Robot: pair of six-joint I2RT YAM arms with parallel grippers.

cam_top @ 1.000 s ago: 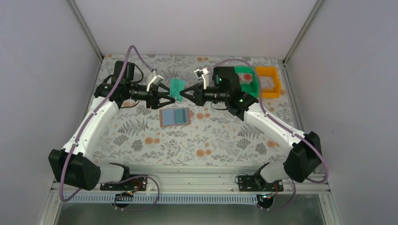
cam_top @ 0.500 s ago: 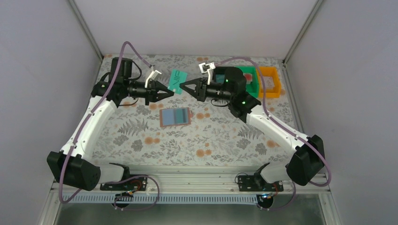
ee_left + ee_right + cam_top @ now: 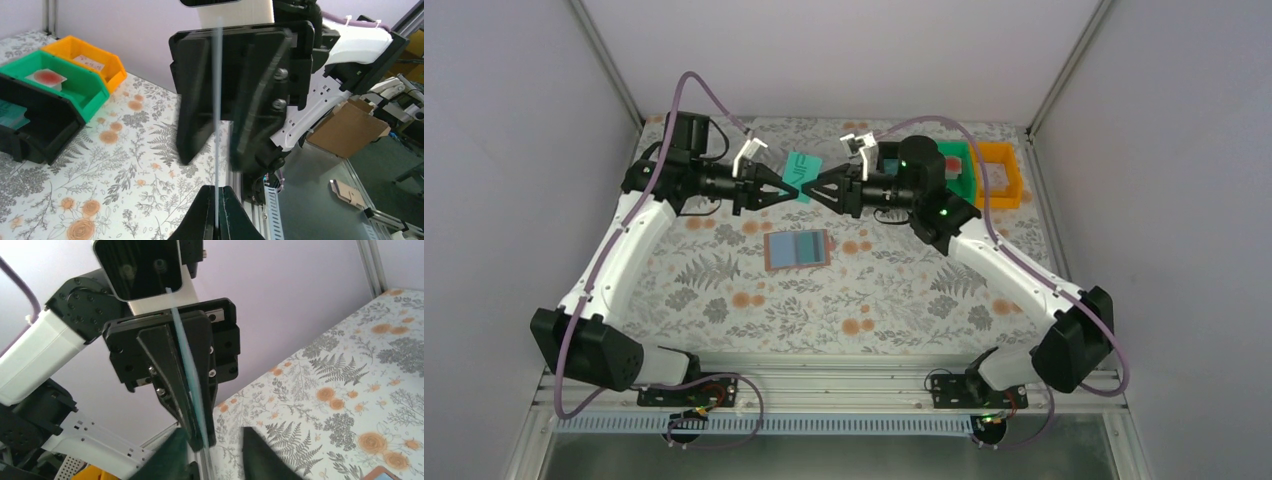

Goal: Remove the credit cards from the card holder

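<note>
Above the worktop's far middle, seen overhead, the left pincer [image 3: 792, 190] and right pincer [image 3: 810, 190] meet tip to tip, arms reaching inward. A teal credit card [image 3: 803, 168] tilts up between them. The card holder [image 3: 797, 249] lies open mid-worktop, long axis left-right. Left wrist: the card stands edge-on, clamped in the closed left pincer. Right wrist: the right pincer's fingers stand apart on either side of it.

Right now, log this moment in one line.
left claw: shut on teal card | right claw: open around it | card holder: lying open
</note>
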